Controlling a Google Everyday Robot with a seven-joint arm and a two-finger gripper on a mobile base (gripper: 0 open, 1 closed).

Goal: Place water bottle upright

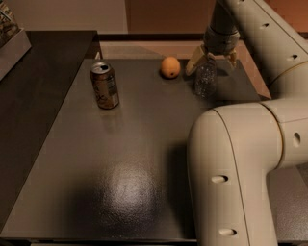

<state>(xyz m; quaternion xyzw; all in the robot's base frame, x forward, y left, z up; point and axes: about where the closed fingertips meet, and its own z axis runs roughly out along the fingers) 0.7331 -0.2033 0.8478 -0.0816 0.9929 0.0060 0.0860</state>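
Cream-coloured, smooth moulded shells form the robot arm (240, 168). Its large rounded elbow fills the near ground, well to the right of the soda can (104, 85) and nearer the camera.

The desk (139, 163) is a flat slab, dark grey and finely textured, with a dull sheen nearer than the can.

The soda can is a brown-and-silver metal cylinder. It stands upright on the desk, and the tab on its top is visible.

The water bottle (205, 81) is clear, ribbed plastic. It lies on its side on the desk, to the right of the can and slightly farther back.

The gripper (211, 66) is directly above the bottle. Its pale fingers (195, 60) are spread wide, one on each side of the bottle's top, and the right one is clear of the plastic. The cap is hidden between them.

An orange (170, 67), round and matt, rests on the desk between the can and the bottle, just left of the bottle.

A darker, smooth counter (43, 91) adjoins the desk to the left of the can. Beyond the can there is a pale wall (72, 14) and a brown panel (168, 14).
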